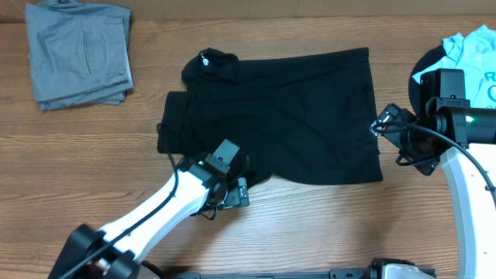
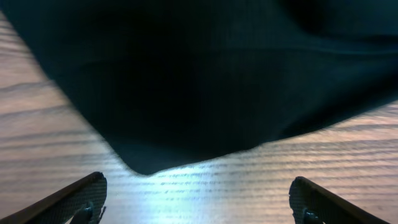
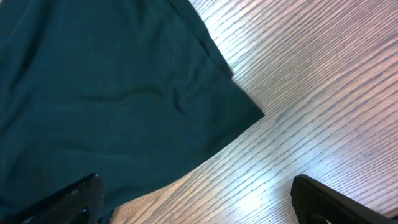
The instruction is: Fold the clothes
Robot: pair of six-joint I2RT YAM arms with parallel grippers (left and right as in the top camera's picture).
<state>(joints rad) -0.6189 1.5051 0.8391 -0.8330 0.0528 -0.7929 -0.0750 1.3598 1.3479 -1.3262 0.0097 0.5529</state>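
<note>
black shirt (image 1: 287,116) laid flat mid-tabletop (image 1: 325,232), collar (image 1: 209,59) at far left. grey trousers (image 1: 77,54) stacked folded at far left corner, well apart from shirt. light blue t-shirt (image 1: 471,54) bunched at far right edge. left end effector (image 1: 232,192) placed at shirt's near-left hem, fingers (image 2: 74,199) spread wide, nothing held. right end effector (image 1: 385,124) positioned at shirt's right edge, likewise spread, nothing held. shirt corner seen just ahead in right wrist view.
</note>
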